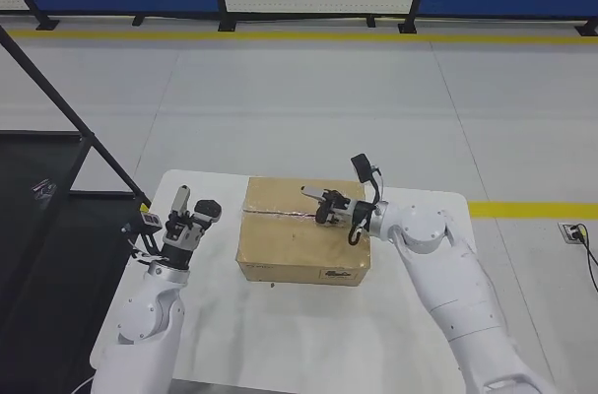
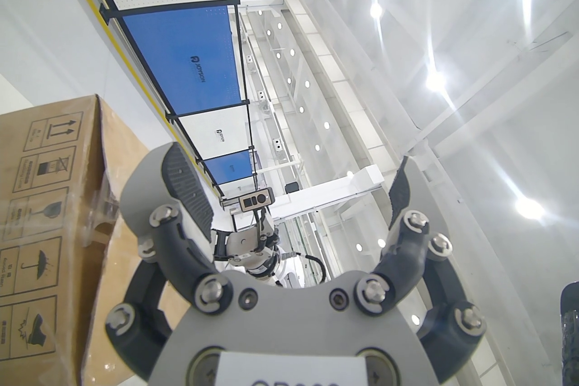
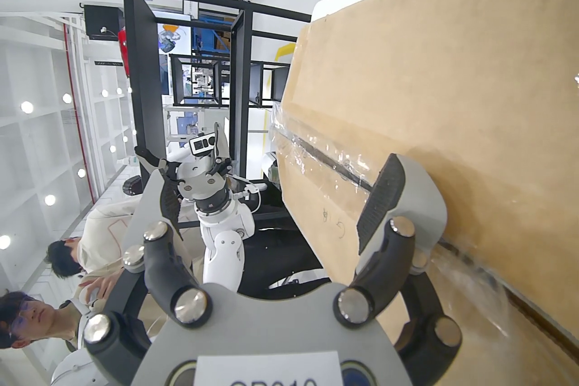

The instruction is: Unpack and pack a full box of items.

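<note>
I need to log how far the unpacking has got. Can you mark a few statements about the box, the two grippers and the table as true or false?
1. The brown cardboard box is shut, with clear tape along its top seam. True.
2. The right gripper holds an item taken from the box. False: it is open and empty, over the box's top near the seam.
3. The left gripper is open, beside the box. True.
4. The box stands on the floor. False: it stands on the white table.

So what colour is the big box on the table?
The box is plain brown cardboard; the top view shows it best.
</note>
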Robot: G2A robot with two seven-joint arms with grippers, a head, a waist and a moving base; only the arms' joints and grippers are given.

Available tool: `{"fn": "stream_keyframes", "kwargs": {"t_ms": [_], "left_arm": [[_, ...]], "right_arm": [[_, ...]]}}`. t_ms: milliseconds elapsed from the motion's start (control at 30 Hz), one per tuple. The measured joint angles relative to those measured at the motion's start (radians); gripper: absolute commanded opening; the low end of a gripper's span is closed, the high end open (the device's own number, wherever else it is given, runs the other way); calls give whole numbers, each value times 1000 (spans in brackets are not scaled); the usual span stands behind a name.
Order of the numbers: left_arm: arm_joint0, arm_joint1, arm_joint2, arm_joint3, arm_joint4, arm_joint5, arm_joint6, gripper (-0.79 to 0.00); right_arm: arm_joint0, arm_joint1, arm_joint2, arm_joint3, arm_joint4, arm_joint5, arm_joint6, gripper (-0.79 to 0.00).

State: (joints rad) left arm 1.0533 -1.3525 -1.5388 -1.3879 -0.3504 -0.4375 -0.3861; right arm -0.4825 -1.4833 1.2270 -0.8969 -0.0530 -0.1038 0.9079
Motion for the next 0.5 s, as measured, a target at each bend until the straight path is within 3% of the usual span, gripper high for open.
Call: {"fn": "stream_keyframes", "kwargs": {"t_ms": [500], "left_arm": [[-18,1,22,12,20,12,32,0]], "right_arm": [[30,-3,-38,22,13,-16,16,0]]}}
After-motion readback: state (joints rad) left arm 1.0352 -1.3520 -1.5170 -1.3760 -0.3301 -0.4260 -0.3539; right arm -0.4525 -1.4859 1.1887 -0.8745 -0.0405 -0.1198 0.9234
